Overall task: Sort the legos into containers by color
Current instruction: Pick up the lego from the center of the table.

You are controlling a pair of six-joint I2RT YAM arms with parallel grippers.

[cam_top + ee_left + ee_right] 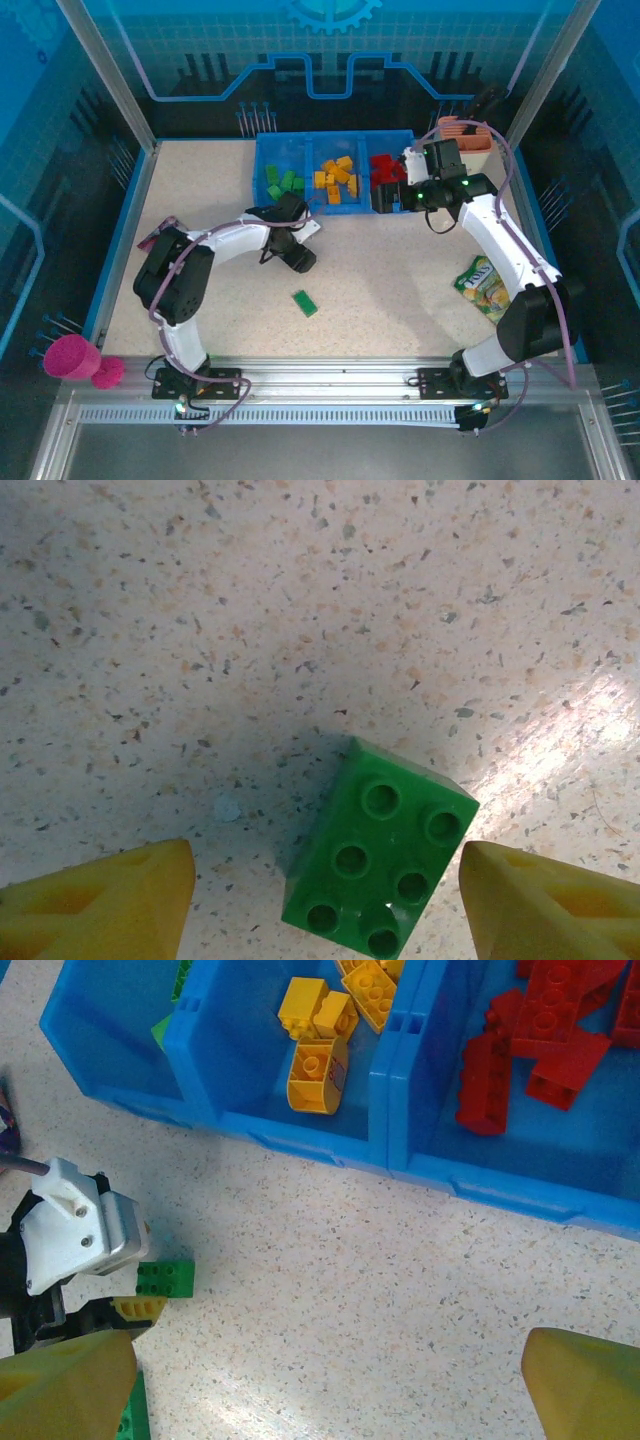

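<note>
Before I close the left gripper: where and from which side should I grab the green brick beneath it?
Come straight down and pinch the green brick across its two long flat side walls. It lies flat, studs up, but skewed between the fingers of the open left gripper, so turn the wrist first to square them; otherwise they would likely catch corners.

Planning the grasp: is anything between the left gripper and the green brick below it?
Nothing visible. The green brick lies on the table inside the open left gripper, with a gap on each side.
</note>
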